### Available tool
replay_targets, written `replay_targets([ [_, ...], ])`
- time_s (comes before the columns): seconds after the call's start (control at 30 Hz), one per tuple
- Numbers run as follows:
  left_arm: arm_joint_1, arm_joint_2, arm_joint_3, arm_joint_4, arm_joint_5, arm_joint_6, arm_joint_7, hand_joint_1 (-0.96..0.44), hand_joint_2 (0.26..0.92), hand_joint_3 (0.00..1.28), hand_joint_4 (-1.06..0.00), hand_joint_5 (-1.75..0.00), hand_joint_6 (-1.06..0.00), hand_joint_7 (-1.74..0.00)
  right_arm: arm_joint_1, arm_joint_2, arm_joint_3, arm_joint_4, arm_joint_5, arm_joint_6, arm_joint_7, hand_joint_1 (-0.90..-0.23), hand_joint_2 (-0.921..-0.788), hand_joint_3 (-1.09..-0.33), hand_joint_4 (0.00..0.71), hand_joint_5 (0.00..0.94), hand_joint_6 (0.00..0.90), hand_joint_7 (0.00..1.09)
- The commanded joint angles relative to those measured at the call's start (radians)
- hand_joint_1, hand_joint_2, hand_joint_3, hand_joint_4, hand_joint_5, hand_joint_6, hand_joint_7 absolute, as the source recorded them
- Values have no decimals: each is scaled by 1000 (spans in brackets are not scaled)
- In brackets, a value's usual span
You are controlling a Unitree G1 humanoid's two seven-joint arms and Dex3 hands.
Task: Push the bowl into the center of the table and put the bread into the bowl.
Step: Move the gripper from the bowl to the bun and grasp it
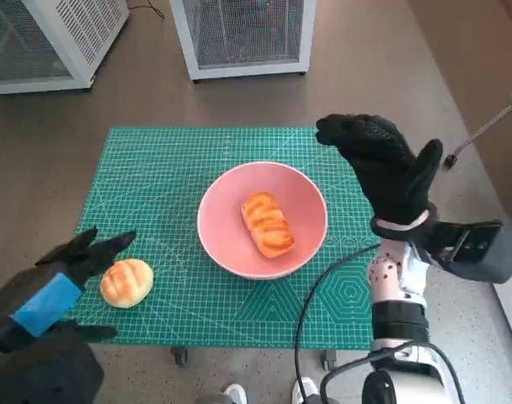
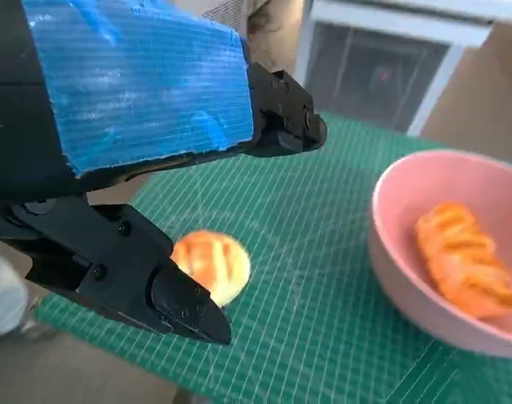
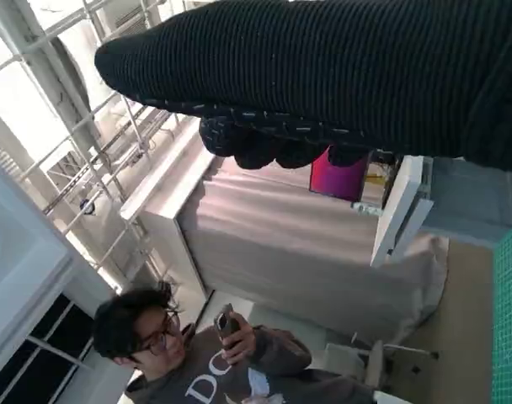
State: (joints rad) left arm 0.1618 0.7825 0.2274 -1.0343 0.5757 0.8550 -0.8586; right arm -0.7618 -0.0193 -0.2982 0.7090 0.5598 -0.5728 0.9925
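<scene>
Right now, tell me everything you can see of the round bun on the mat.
The round bun is small, domed and golden, browner on top with faint stripes across it, seemingly soft-crusted bread. It sits whole and upright on the green cutting mat near its front left corner, outside the pink bowl. The left hand hovers open right beside it; contact cannot be confirmed.

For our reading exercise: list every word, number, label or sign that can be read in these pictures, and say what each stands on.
"DC": pale letters, partly cut off, on the person's dark top in the right wrist view.
Green cutting mat: only grid lines and shapes show; any numbers are too small to read.
Bowl, bread and both hands: no text.
</scene>
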Motion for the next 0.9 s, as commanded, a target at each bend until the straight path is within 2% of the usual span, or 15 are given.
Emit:
replay_targets([
  [0.03,30,-13,-69,25,56,5,64,-207,761,1,-131,-8,-293,-10,31,-3,-1,-7,10,11,4,-467,-921,-455,385,3,618,8],
  [0.43,21,-60,-238,171,154,-20,193,-176,764,1,-151,-7,-316,-12,43,-12,2,-21,7,20,-6,-467,-921,-461,383,1,618,6],
  [0.9,-32,-129,-341,369,222,-71,311,-94,779,6,-210,-12,-353,-15,55,-16,12,-40,-3,20,-22,-476,-921,-465,382,0,620,6],
])
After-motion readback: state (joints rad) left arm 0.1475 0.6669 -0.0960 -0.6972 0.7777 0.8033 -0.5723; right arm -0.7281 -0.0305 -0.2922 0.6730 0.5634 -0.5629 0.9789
